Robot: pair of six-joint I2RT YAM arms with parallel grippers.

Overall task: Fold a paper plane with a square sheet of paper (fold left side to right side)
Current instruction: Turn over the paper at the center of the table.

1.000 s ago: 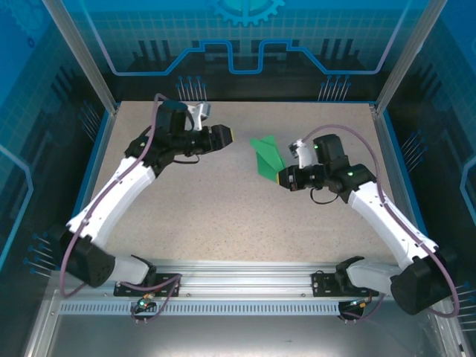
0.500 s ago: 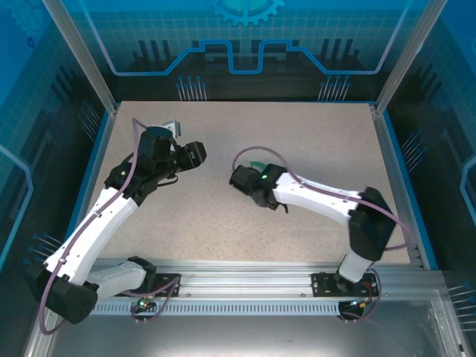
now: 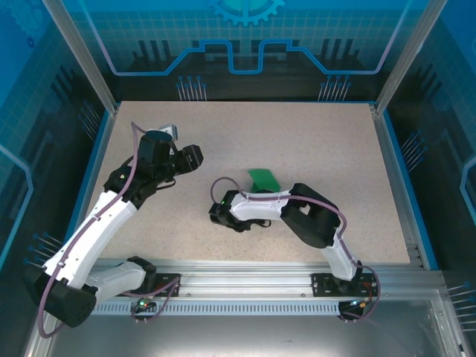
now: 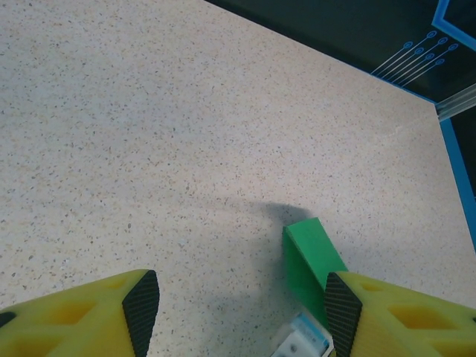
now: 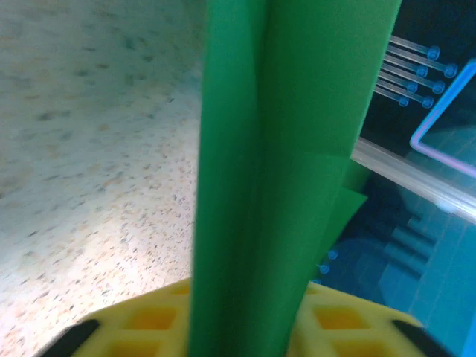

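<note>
Between the two yellow fingers (image 5: pixel 141 320) of the right gripper (image 5: pixel 245 331) stands a folded sheet of thin bright green paper, the paper plane (image 5: pixel 297 149). In the right wrist view it rises edge-on from the gap, with layered folds showing along its side. That view is very close and blurred, so I cannot tell whether the fingers are pinching the paper or have let go of it.

The left gripper (image 4: pixel 238 305) is spread wide. Its black-padded yellow fingertips (image 4: pixel 141 301) stand well apart with nothing between them except the speckled beige tabletop (image 4: pixel 149 111).

In the left wrist view the paper plane (image 4: pixel 309 256) sits ahead of the left gripper and towards its right-hand finger. It throws a soft shadow on the table, and its lower end is hidden behind that finger.

From above, the paper plane (image 3: pixel 262 178) shows as a small green patch near the middle of the tabletop (image 3: pixel 320 141). It lies just on the far side of the right arm's white forearm (image 3: pixel 260 199), which is folded back across the table. The left gripper (image 3: pixel 195 156) is off to its left, clear of it.
</note>
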